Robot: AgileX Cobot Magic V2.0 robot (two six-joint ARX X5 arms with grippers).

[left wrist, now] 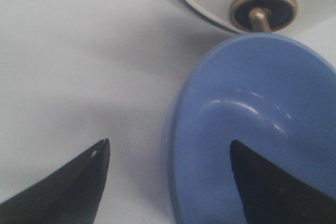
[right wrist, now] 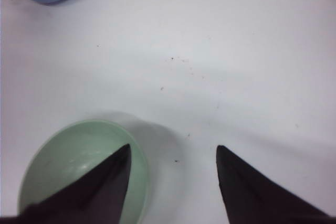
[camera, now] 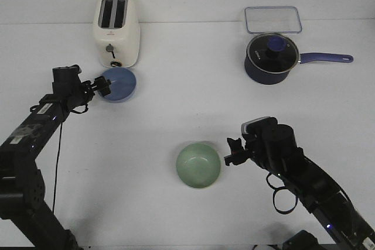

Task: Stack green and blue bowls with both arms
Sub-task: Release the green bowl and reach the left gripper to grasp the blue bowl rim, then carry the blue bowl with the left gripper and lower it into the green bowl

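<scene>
On the smooth white table (camera: 187, 103), the blue bowl (camera: 119, 84), round and matte, sits at about ten o'clock from the table's middle, just in front of the glossy cream toaster (camera: 117, 30), whose brass-ringed knob (left wrist: 261, 11) shows right beside the bowl's rim in the left wrist view. The left gripper (camera: 104, 86) stands open with its tapered black fingers (left wrist: 79, 187) straddling the bowl's near rim, one tip over the bowl's interior and one outside over bare table; whether either pad touches the rim cannot be told. The green bowl (camera: 198, 165), pale sage with a shallow rounded hollow, lies at about six o'clock from the table's middle, well apart from the blue one. The right gripper (camera: 232, 151) is at that bowl's three o'clock side, its jaws spread wide and holding nothing; in the right wrist view one pointed finger (right wrist: 100, 190) overlaps the bowl's rim while the other is over plain table. At about one o'clock stand a dark navy saucepan (camera: 269, 60) with a glass lid and long handle, and behind it a clear rectangular container (camera: 272, 19).
</scene>
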